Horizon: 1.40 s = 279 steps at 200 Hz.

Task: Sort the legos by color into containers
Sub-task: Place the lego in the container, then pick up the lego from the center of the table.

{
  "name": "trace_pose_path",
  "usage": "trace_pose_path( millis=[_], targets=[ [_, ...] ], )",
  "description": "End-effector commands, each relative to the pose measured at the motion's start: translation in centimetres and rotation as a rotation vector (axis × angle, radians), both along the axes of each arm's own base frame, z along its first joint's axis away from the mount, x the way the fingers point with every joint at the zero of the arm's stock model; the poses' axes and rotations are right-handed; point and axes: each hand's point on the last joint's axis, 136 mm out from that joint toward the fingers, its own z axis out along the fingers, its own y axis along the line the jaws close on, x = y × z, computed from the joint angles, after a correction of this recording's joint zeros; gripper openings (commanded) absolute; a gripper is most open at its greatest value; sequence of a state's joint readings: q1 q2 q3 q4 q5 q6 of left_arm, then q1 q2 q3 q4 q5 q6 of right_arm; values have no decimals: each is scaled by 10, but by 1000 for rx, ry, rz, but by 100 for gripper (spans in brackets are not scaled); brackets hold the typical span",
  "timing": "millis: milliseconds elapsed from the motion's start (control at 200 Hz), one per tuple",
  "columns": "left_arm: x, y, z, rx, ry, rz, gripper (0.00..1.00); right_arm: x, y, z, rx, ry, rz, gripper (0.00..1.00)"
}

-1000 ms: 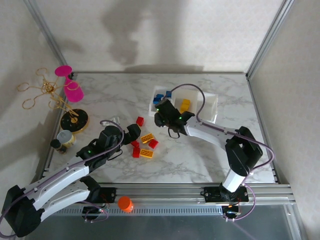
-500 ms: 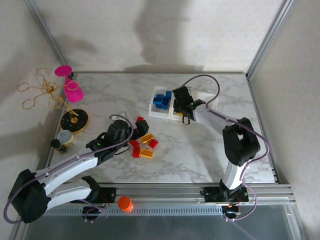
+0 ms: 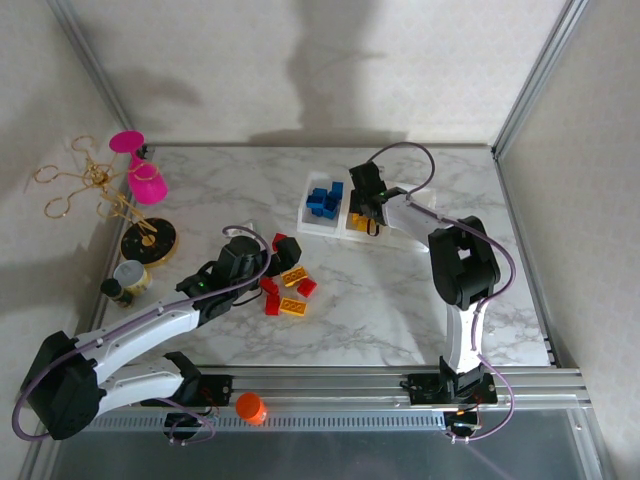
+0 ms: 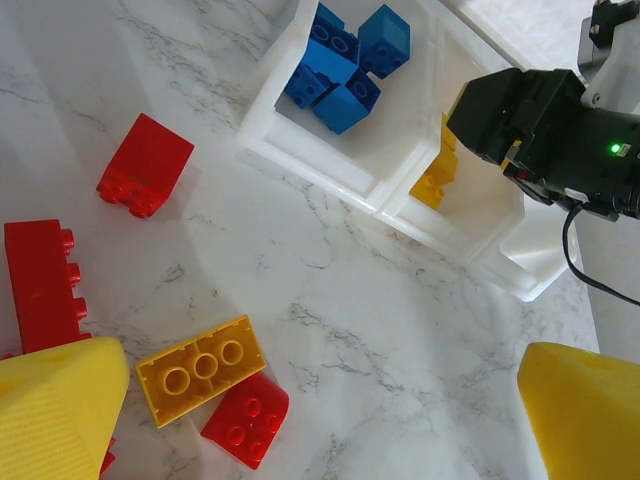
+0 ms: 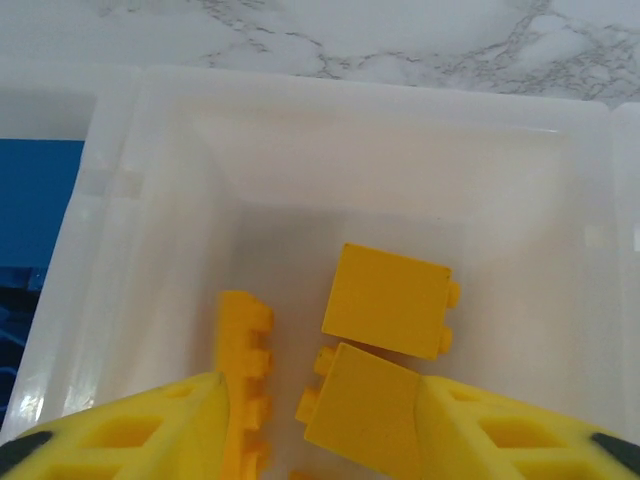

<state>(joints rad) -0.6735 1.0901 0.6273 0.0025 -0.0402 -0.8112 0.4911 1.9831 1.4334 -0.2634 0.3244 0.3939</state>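
At the far left of the table (image 3: 400,300) stands a pink cup (image 3: 140,172), and an orange cap (image 3: 250,407) sits on the rail at the near edge. The left pincer (image 3: 268,262) hangs over the table left of centre, its yellow fingers (image 4: 60,415) spread wide apart, holding nothing. Just right of it, red bricks (image 3: 306,287) and yellow bricks (image 3: 293,307) lie loose on the marble, mixed and close together, with one red a little nearer the tray. The tray (image 4: 310,172) sits right of centre toward the far side. Its left compartment holds a heap of blue bricks (image 3: 323,200) and the middle one holds yellow pieces (image 5: 390,300). The right pincer (image 5: 320,392) hangs in that middle compartment, jaws apart. Two yellow pieces lie between its fingers (image 5: 130,435), one on edge just beside the left finger and one beside the right; whether they touch cannot be told, and a third lies just beyond
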Motion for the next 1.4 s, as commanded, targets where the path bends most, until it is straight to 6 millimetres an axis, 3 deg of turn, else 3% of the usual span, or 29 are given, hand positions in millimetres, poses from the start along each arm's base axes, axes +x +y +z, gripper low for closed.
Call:
trace_pose_path(
  millis=[0,150,310,451,586,721,1021,1392],
  targets=[
    [2,-7,20,-13,-45,-25,100,1,7,44,42,-80,30,52],
    [-1,-1,24,-7,-53,-11,100,-25,17,57,65,-86,73,55],
    [-7,8,20,3,-46,10,100,-64,38,47,81,-36,144,56],
    [-15,21,14,1,-37,44,100,-99,64,38,99,-1,214,59],
    [-23,36,9,0,-35,90,100,-141,109,26,138,43,352,62],
    [-31,49,2,18,-18,127,100,-169,138,18,150,66,452,65],
    [-44,71,-5,29,-4,192,100,-203,176,-8,112,111,577,79],
    [-52,84,-10,28,2,231,100,-204,191,-38,11,103,596,91]
  ],
)
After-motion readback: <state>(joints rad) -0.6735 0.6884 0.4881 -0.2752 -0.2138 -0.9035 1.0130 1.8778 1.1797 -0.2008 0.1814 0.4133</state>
